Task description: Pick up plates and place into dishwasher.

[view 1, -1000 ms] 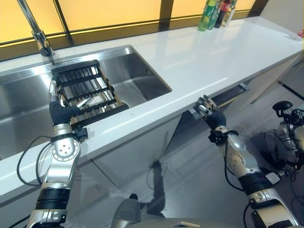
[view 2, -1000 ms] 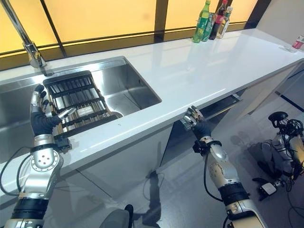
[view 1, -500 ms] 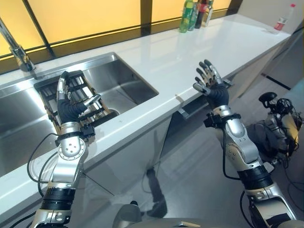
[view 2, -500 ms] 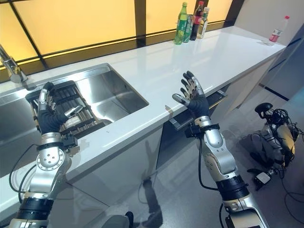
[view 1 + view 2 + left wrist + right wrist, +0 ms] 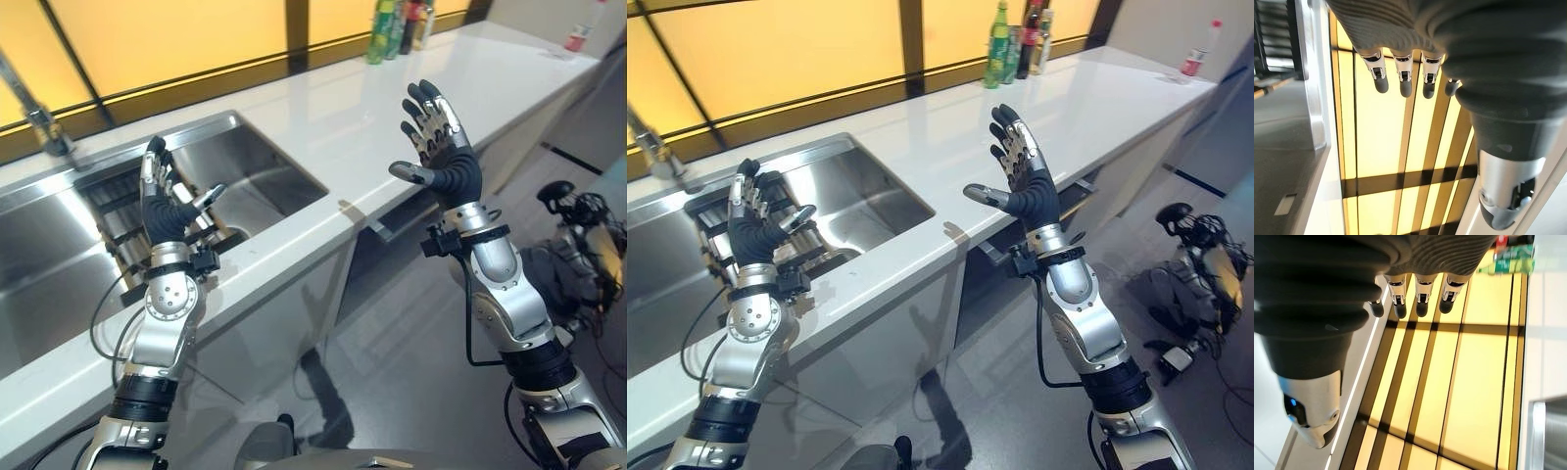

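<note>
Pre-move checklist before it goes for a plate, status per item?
1. Left hand empty, fingers straight, raised over the steel sink: ok.
2. Right hand empty, fingers spread, raised over the white countertop edge: ok.
3. Plate located in the black slatted dish rack in the sink: cannot tell, no plate clearly seen.
4. Dishwasher door under the counter open far enough for loading: not ok, it looks only slightly ajar.
5. Bottles at the back of the counter away from both hands: ok.

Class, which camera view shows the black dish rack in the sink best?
The right eye view: the dish rack lies beside the raised left hand. The left eye view hides more behind that hand; the left wrist view catches a corner.
</note>
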### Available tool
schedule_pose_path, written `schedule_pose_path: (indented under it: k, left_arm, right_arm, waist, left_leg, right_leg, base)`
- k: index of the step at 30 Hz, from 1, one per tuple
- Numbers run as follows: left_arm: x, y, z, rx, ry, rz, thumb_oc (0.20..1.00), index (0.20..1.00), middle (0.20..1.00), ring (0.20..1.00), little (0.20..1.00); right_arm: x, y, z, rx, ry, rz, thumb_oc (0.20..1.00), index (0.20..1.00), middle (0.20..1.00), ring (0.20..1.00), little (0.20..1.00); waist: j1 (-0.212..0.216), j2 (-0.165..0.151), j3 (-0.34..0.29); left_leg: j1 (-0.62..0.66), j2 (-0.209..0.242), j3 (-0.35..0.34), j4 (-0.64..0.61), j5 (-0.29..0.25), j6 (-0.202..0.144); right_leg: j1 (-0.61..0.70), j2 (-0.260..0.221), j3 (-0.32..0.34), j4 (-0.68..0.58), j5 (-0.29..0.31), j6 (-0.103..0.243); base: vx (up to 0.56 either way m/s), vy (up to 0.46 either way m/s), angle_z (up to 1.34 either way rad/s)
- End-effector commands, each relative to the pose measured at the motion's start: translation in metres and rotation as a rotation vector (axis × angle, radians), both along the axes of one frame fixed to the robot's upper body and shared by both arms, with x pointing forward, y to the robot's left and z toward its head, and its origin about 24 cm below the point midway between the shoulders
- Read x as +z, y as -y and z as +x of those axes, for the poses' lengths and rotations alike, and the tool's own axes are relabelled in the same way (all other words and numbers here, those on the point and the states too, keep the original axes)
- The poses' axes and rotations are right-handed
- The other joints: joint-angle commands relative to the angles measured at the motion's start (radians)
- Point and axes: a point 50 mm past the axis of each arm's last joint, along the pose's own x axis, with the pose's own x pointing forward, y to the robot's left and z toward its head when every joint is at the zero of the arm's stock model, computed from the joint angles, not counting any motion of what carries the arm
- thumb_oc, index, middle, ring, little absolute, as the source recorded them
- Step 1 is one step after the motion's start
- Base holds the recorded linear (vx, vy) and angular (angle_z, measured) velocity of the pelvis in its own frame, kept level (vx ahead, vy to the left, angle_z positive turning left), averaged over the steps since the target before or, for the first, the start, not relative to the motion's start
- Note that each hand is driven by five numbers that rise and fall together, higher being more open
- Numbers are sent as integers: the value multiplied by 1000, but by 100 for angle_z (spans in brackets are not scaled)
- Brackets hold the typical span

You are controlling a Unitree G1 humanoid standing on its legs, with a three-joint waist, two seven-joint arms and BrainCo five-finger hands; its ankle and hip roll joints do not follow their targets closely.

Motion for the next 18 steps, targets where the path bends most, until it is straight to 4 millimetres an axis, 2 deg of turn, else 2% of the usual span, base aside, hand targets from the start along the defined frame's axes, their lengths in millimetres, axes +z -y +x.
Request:
schedule_pose_path:
  k: [1, 2, 5, 7, 11, 16, 17, 18]
  left_arm:
    - [25, 14, 2, -93, 138, -11, 1000, 1000, 1000, 1000, 1000]
    - [24, 17, 2, -103, 136, -13, 1000, 1000, 1000, 1000, 1000]
    - [23, 25, 2, -118, 137, -29, 1000, 1000, 1000, 1000, 1000]
    - [26, 28, 2, -122, 150, -33, 1000, 1000, 1000, 1000, 1000]
    - [27, 28, 0, -110, 148, -35, 1000, 1000, 1000, 1000, 1000]
    - [24, 10, -10, -80, 131, -52, 1000, 1000, 1000, 1000, 1000]
    - [22, 9, -10, -75, 121, -64, 1000, 1000, 1000, 1000, 1000]
    - [21, 10, -9, -92, 114, -68, 1000, 1000, 1000, 1000, 1000]
  right_arm:
    - [10, 1, -3, 35, 85, 14, 1000, 1000, 1000, 1000, 1000]
    - [9, 1, -3, 32, 82, 15, 1000, 1000, 1000, 1000, 1000]
    - [6, -1, -2, 34, 52, 24, 1000, 1000, 1000, 1000, 1000]
    - [7, -3, 2, 36, 43, 34, 1000, 1000, 1000, 1000, 1000]
    - [7, -7, 7, 48, 14, 37, 1000, 1000, 1000, 1000, 1000]
    - [4, -9, 6, 42, -10, 40, 1000, 1000, 1000, 1000, 1000]
    - [2, -9, 6, 32, -15, 45, 1000, 1000, 1000, 1000, 1000]
    - [-1, -8, 6, 12, -19, 44, 1000, 1000, 1000, 1000, 1000]
  waist:
    - [0, -17, -42]
    - [-10, -17, -43]
    - [-43, -18, -44]
    - [-42, -15, -44]
    - [-11, -27, -50]
    - [41, -22, -42]
    - [43, -16, -39]
    - [31, -11, -35]
  left_leg:
    - [62, -19, -89, -41, -52, 0]
    - [67, -18, -100, -46, -56, -5]
    - [88, -1, -133, -59, -75, -20]
    - [92, 22, -152, -65, -76, -31]
    - [75, 48, -187, -45, -67, -58]
    - [50, 95, -212, -36, -19, -91]
    - [37, 104, -193, -27, -3, -96]
    - [33, 125, -124, -6, -14, -99]
  right_leg:
    - [-73, 39, 97, -40, 160, 23]
    - [-78, 36, 123, -67, 171, 30]
    - [-108, 33, 254, -124, 226, 66]
    - [-107, 51, 276, -122, 214, 63]
    - [-77, 58, 220, -146, 206, 38]
    - [-38, 74, 133, -179, 193, 4]
    - [-31, 80, 115, -180, 186, -4]
    - [-15, 84, 91, -180, 170, -11]
  base:
    - [148, -202, 88]
    - [158, -262, 86]
    - [173, -294, 91]
    - [108, -249, 84]
    - [63, -246, 81]
    - [40, -228, 74]
    - [21, -113, 26]
    - [13, -60, 36]
